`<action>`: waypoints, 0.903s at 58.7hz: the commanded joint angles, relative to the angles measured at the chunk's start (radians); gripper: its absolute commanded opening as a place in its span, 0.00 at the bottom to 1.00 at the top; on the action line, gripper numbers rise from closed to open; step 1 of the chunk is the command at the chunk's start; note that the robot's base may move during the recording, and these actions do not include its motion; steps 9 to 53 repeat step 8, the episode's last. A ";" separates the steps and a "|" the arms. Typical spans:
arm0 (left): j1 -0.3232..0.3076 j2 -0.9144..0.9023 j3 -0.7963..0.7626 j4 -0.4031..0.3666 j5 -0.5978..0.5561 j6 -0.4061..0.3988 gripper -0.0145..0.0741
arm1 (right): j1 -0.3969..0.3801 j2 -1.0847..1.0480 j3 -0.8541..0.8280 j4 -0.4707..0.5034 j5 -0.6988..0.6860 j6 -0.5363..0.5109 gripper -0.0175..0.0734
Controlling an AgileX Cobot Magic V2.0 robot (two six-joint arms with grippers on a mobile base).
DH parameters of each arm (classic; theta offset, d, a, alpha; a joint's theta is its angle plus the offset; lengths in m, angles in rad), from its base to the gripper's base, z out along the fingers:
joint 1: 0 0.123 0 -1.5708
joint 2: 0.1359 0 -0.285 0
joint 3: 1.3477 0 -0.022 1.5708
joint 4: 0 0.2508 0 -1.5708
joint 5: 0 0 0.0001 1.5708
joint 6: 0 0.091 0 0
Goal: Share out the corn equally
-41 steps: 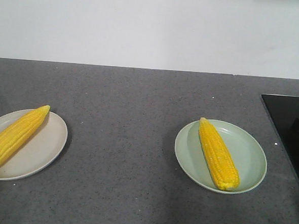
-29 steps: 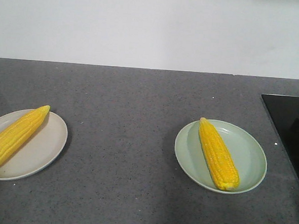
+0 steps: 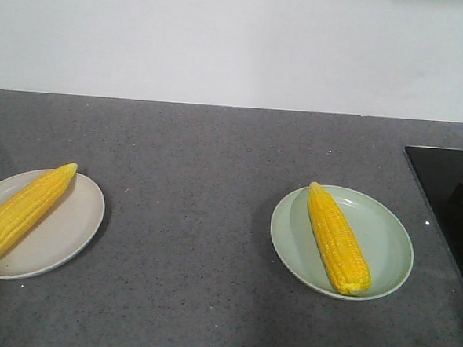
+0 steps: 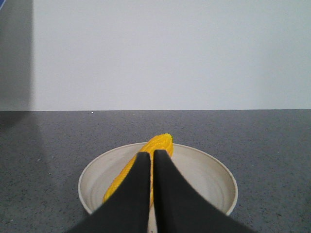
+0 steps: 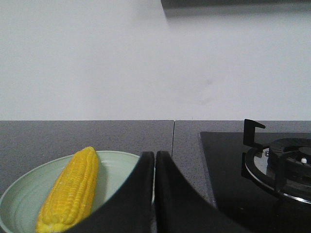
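Observation:
One corn cob [image 3: 21, 210] lies slantwise on the beige plate [image 3: 69, 234] at the left; in the left wrist view that corn [image 4: 154, 144] pokes out beyond my left gripper [image 4: 151, 154], which is shut and empty above the plate [image 4: 209, 174]. A second corn cob [image 3: 338, 237] lies on the pale green plate [image 3: 384, 242] at the right. My right gripper [image 5: 154, 155] is shut and empty, held at the right edge of that plate [image 5: 114, 167], with the corn [image 5: 73, 189] to its left. Neither gripper shows in the front view.
A black glass hob [image 3: 450, 195] with a burner grate [image 5: 279, 165] sits at the counter's right end, close to the green plate. A white wall runs behind the grey speckled counter [image 3: 205, 219].

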 commanded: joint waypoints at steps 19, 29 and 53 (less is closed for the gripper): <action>0.003 0.015 -0.022 0.000 -0.070 -0.005 0.16 | -0.005 -0.006 0.016 -0.012 -0.083 -0.009 0.19; 0.003 0.015 -0.022 0.000 -0.070 -0.005 0.16 | -0.005 -0.006 0.016 -0.012 -0.083 -0.009 0.19; 0.003 0.015 -0.022 0.000 -0.070 -0.005 0.16 | -0.005 -0.006 0.016 -0.012 -0.083 -0.009 0.19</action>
